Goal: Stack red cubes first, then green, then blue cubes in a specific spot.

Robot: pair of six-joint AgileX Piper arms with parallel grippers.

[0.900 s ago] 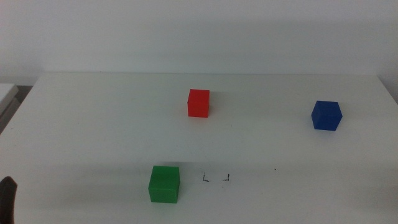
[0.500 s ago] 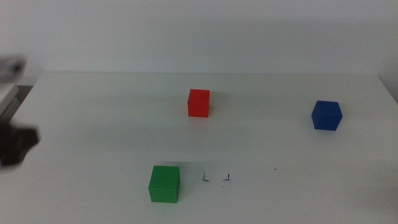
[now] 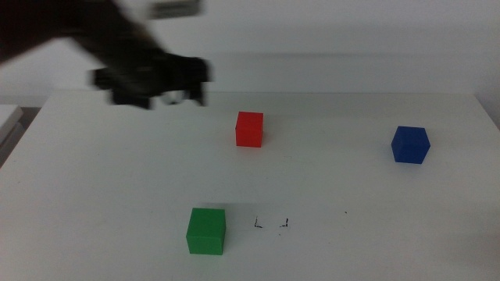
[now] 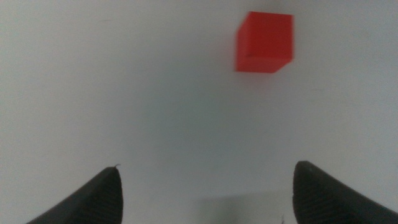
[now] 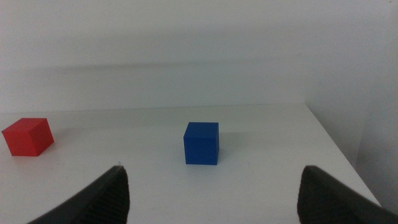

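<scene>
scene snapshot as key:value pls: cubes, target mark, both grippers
red cube: far centre of table, nothing touching it
green cube: near edge, just left of the marked spot, not on it
blue cube: right side, alone
marked spot: empty
stack: not started
left gripper: open, blurred, above the table left of the red cube, holding nothing
right gripper: open, out of the middle view, faces the blue cube, holding nothing
</scene>
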